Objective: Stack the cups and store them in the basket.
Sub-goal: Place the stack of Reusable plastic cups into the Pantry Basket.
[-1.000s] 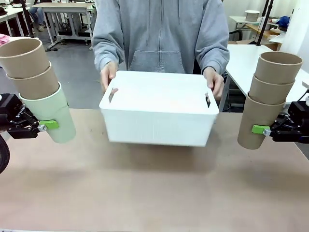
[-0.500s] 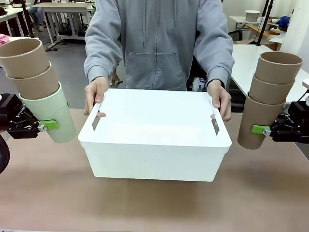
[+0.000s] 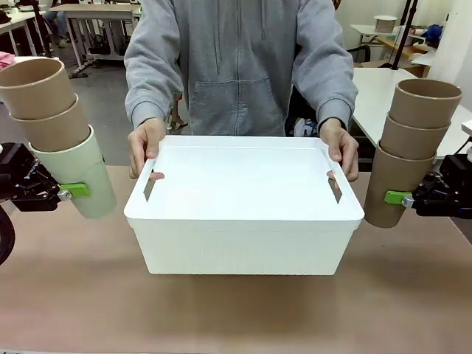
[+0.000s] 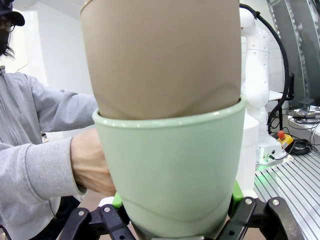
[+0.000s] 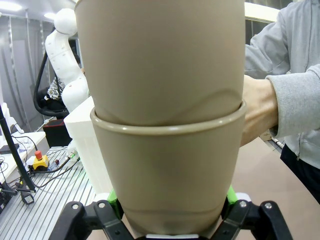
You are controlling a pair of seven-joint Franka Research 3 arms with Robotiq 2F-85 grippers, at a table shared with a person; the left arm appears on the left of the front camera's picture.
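white basket [image 3: 243, 240] at 12 o'clock. my left gripper [image 3: 74, 191] at 9 squeezes the green-bottomed stack [image 3: 81, 169], right gripper [image 3: 399, 198] at 3 squeezes the brown stack [image 3: 411, 144]; i'd lower both in slowly.

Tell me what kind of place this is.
Probably a robotics lab or workshop: a white robot arm, a red emergency-stop button on a slotted metal bench, and rows of work tables behind the person.
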